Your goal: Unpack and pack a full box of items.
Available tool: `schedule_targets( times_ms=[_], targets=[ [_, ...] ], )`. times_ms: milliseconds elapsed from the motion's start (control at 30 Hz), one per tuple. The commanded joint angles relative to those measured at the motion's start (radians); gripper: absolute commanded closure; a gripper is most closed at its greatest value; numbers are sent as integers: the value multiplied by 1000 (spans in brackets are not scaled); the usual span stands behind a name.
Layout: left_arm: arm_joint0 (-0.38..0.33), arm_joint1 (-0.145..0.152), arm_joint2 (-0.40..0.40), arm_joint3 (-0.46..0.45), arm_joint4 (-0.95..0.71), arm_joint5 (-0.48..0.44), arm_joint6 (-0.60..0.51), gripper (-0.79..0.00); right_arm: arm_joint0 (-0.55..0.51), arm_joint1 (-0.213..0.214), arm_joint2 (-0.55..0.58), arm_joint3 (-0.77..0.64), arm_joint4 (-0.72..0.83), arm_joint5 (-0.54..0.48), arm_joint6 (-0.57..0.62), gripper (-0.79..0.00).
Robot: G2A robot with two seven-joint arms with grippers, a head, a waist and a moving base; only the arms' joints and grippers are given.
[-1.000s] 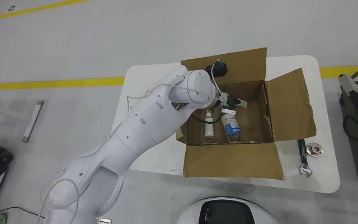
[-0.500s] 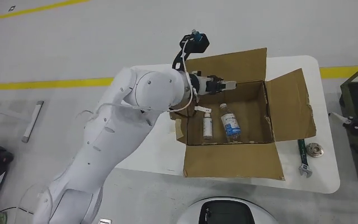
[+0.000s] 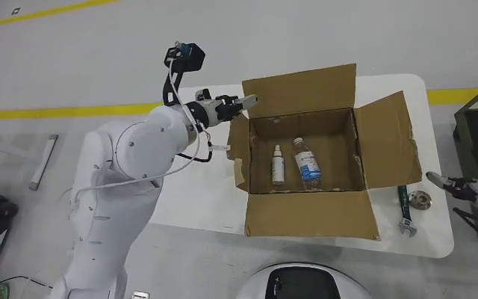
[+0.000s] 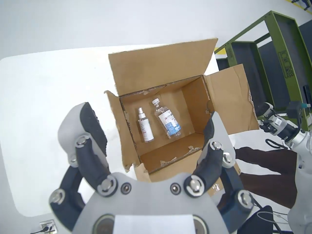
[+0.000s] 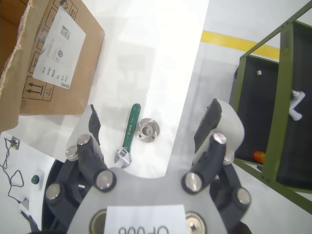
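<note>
An open cardboard box [image 3: 310, 90] stands on the white table [image 3: 198, 202]. On its floor lie a small white spray bottle [image 3: 278, 166] [image 4: 145, 129] and a clear water bottle [image 3: 306, 164] [image 4: 168, 122] with a blue label, side by side. My left gripper [image 3: 245, 99] [image 4: 151, 117] hovers open and empty just outside the box's far left corner. My right gripper [image 3: 447, 185] [image 5: 154, 109] is open and empty above the table's right edge, over a green-handled wrench [image 5: 130, 132] [image 3: 404, 211] and a round metal flange [image 5: 147, 130] [image 3: 420, 200].
The box's right flap [image 3: 388, 142] [image 5: 58, 57] lies spread outward toward the wrench. A green metal rack [image 5: 268, 98] [image 4: 268, 49] stands off the table's right side. Bare tabletop lies left of the box.
My left gripper rose out of the box, where it hung over the bottles, and swung left past the box's corner, empty. My right gripper came into the top view at the right edge.
</note>
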Motion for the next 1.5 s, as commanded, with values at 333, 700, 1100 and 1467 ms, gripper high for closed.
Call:
schedule_targets(
  times_ms=[333,700,1100,1467],
  targets=[
    [48,16,-67,-26,34,20,-16,-785,-32,4,-86,-41,-122,16,61,-785],
    [48,16,-67,-26,34,20,-16,-785,69,-1,-265,19,-108,316,269,-785],
    [48,16,-67,-26,34,20,-16,-785,128,0,-320,45,-94,385,333,-785],
    [48,16,-67,-26,34,20,-16,-785,110,1,-373,6,-216,414,331,-785]
  ],
)
